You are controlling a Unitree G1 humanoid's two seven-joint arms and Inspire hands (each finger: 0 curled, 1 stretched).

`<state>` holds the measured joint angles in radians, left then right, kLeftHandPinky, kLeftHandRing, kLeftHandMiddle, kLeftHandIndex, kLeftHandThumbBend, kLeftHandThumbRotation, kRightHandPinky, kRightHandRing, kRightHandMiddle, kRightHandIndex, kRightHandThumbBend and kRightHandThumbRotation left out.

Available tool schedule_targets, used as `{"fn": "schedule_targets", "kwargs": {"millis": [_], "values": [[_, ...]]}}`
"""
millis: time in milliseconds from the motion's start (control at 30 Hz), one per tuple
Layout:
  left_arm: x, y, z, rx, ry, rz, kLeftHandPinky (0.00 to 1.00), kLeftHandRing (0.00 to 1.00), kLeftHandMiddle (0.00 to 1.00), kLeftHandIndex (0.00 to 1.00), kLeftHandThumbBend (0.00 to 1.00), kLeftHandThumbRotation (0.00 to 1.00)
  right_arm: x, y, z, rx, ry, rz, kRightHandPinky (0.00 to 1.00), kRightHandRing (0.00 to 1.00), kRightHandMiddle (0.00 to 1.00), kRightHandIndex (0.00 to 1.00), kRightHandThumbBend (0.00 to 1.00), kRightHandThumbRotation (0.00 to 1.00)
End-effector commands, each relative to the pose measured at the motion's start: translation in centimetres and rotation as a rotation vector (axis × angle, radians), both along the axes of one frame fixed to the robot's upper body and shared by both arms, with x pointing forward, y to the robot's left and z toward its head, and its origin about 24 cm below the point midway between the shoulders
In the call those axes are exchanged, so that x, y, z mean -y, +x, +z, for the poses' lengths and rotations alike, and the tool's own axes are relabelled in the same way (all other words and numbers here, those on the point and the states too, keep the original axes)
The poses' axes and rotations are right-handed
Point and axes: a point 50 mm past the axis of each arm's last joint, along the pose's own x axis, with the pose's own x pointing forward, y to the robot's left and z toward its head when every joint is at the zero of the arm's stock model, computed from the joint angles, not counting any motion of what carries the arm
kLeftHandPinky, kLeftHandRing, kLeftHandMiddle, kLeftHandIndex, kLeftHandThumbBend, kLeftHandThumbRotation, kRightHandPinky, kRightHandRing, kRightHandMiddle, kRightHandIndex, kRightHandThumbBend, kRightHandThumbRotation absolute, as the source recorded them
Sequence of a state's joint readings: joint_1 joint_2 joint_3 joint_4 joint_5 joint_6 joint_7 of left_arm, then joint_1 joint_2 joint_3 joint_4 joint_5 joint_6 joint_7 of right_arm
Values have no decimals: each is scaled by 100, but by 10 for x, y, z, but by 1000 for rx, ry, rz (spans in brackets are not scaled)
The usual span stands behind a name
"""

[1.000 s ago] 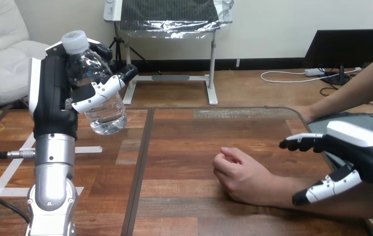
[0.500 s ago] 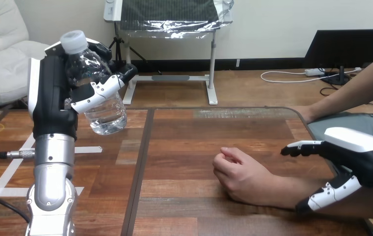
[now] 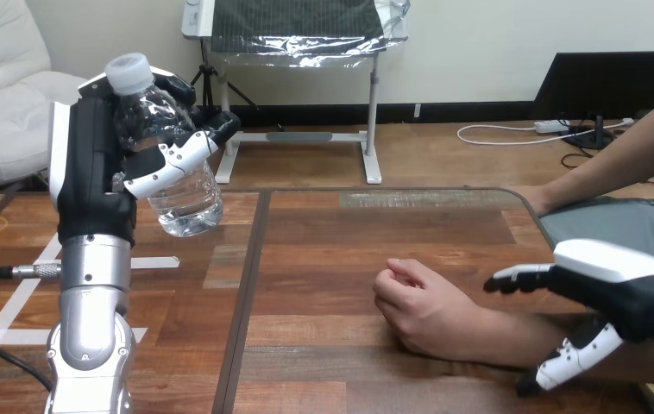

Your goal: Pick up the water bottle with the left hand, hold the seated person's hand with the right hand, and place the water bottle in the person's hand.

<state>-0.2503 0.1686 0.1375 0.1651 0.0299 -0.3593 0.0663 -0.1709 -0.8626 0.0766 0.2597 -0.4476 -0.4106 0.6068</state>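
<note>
A clear plastic water bottle [image 3: 172, 164] with a white cap is held high above the table's left part, tilted, with my left hand [image 3: 99, 164] shut round it. The person's hand [image 3: 423, 306] rests on the table right of centre, loosely curled, its forearm running off to the right. My right hand [image 3: 608, 293] hovers over that forearm near the wrist, open, its fingers pointing left and its thumb hanging lower on the near side. I cannot tell whether it touches the forearm.
The wooden table [image 3: 323, 250] has a dark seam running front to back left of centre and white tape strips [image 3: 13, 302] at the left. The person's other arm [image 3: 617, 168] crosses the far right corner.
My right hand has sunk lower and drifted slightly towards the near edge over the person's forearm. The left hand, the bottle and the person's hand have stayed put.
</note>
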Motion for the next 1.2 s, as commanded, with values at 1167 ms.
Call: {"fn": "schedule_targets", "kwargs": {"millis": [1167], "values": [[1,3,20,102,-33,-26,25,31,37,40,71,0,-13,19,-15,52,-98,-7,75,83,84,85,100,42]]}}
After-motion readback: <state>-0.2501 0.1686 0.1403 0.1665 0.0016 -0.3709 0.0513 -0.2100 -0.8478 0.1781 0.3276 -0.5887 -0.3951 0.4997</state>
